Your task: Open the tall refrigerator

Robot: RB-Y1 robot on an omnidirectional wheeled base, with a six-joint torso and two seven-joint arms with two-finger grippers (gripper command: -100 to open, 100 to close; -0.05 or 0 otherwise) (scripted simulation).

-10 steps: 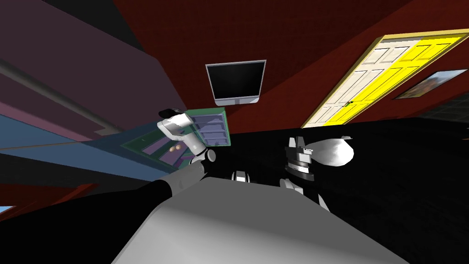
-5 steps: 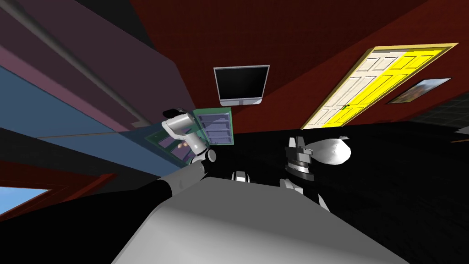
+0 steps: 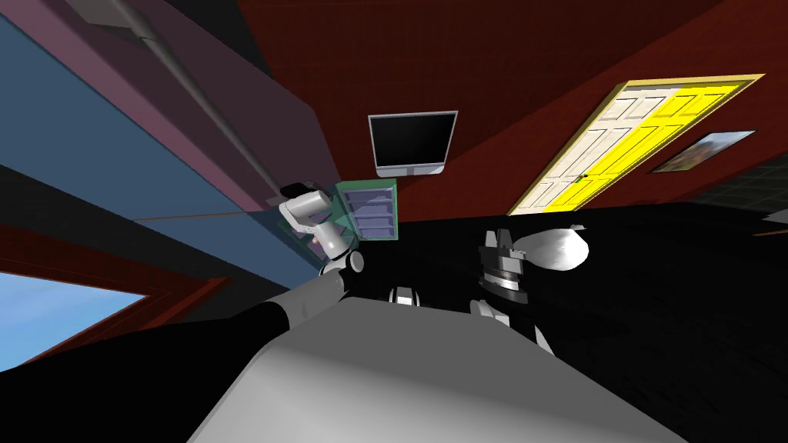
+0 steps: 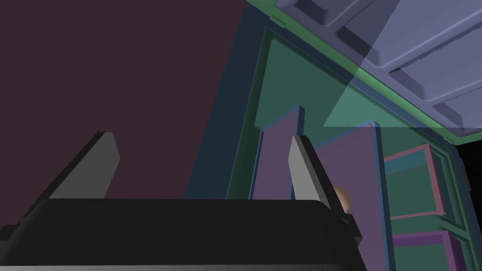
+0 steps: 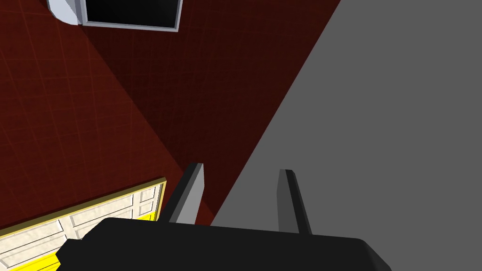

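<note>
Nearby, the left gripper [image 4: 202, 141] hung with fingers spread and empty at the refrigerator [image 4: 301, 84], likely needing no hold because its door [image 4: 414, 56] already stood swung wide, shelves bared. Off right, the right gripper [image 5: 242, 167] idled, fingers parted on nothing.

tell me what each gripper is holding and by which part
Nothing is held. The left gripper stands open and empty by the open refrigerator; the right gripper is open and empty too.
</note>
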